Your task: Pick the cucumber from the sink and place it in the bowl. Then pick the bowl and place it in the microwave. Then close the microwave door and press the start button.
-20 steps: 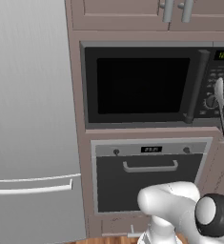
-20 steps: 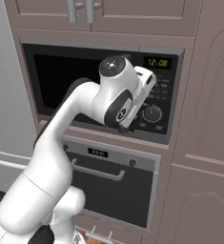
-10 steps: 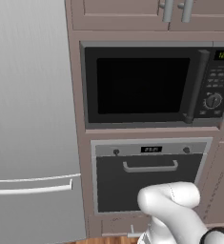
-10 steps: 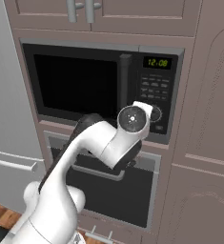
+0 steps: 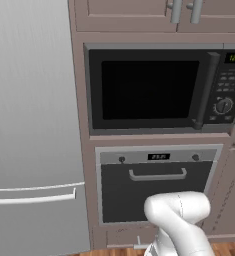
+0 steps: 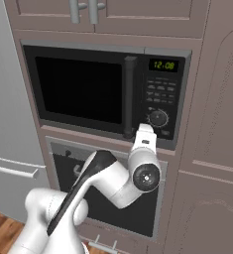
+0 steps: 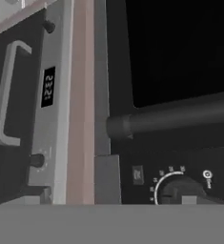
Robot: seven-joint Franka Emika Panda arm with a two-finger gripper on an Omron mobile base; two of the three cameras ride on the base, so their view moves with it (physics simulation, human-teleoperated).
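Microwave door [image 6: 83, 89] shut (oven [image 6: 108, 198] below).

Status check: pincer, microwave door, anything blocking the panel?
Pincer open, holding nothing, pointed at the microwave's lower right corner. Microwave door shut. Control panel unobstructed, clock lit.

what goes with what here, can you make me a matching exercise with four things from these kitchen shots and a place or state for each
Things:
1. microwave door
2. oven
3. fridge
4. round dial

Places or states:
A. at the left of the microwave
B. shut, its dark window facing out
C. on the black control panel, under the buttons
D. directly below the microwave, with a horizontal handle

Pairs: 1-B, 2-D, 3-A, 4-C
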